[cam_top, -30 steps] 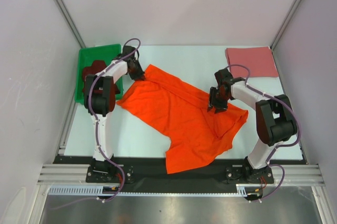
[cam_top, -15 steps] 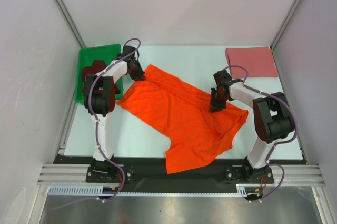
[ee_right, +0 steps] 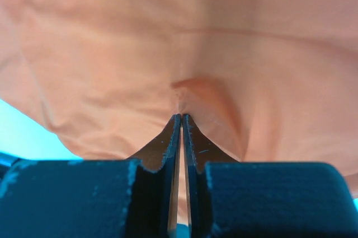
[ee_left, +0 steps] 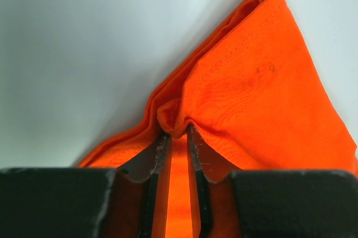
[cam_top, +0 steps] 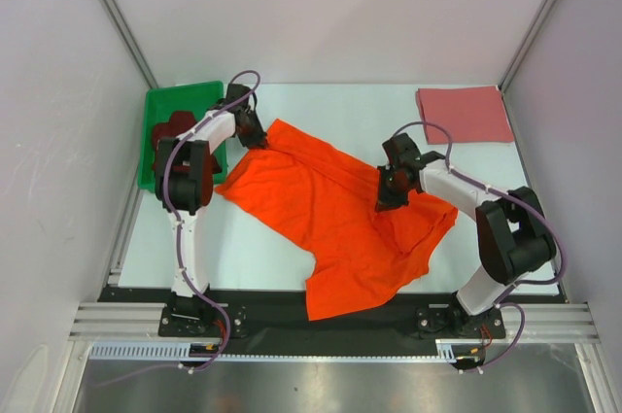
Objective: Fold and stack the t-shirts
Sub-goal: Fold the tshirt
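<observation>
White panel walls [cam_top: 58, 141] enclose a pale table [cam_top: 321, 107], seen from above. Across the middle of the table lies the orange t-shirt [cam_top: 330, 214], partly folded. It runs diagonally from far left to near right, and its near edge reaches onto the dark strip at the table's front.

The left arm [cam_top: 190, 175] stretches along the left side, and the right arm [cam_top: 505, 228] bends inward from the right. A green bin [cam_top: 160, 107] sits at the far left corner and holds the maroon t-shirt [cam_top: 173, 129], bunched and partly hidden by the left arm. The pink t-shirt [cam_top: 465, 114] rests at the far right corner, folded into a flat rectangle and well apart from the orange one.

The left end effector [cam_top: 260, 137] meets the far left corner of the orange t-shirt, just beside the bin. In its wrist view the fingers pinch a gathered, hemmed fold of the cloth. The right end effector [cam_top: 386, 201] is down on the right part of the same garment. In its wrist view the fingers are pressed almost together, nipping a small pucker of orange cloth at their tips.
</observation>
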Controlling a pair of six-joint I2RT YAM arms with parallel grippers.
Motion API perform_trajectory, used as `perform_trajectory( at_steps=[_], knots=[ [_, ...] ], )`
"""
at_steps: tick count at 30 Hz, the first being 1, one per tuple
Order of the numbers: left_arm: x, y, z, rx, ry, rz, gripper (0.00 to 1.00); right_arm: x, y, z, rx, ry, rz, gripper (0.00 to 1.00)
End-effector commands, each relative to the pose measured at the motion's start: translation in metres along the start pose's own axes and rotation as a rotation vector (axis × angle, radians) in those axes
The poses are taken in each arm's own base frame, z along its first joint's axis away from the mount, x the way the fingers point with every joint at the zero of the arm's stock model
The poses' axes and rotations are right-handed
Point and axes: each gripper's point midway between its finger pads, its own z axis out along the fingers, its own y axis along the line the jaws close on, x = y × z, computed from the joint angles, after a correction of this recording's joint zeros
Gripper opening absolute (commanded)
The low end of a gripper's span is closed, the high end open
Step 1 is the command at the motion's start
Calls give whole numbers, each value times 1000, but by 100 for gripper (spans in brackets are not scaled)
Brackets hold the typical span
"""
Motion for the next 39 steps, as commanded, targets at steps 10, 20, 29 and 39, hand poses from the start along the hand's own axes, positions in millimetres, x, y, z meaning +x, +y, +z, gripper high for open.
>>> perform_trajectory(
  at_steps=[10,20,29,39],
  knots=[
    [-3,9,-17,-60,2,64,34,54,75,25,-179,131,-35,20],
    [4,7,-54,-65,-7,60,55,20,34,-39,-111,-35,0,48],
    [2,-25,-82,9,-80,51,54,-31,-47,-70,-116,-126,244,46],
    [-33,-72,-62,228,-92,84,36,-38,-105,-72,-32,-132,389,20]
  ],
)
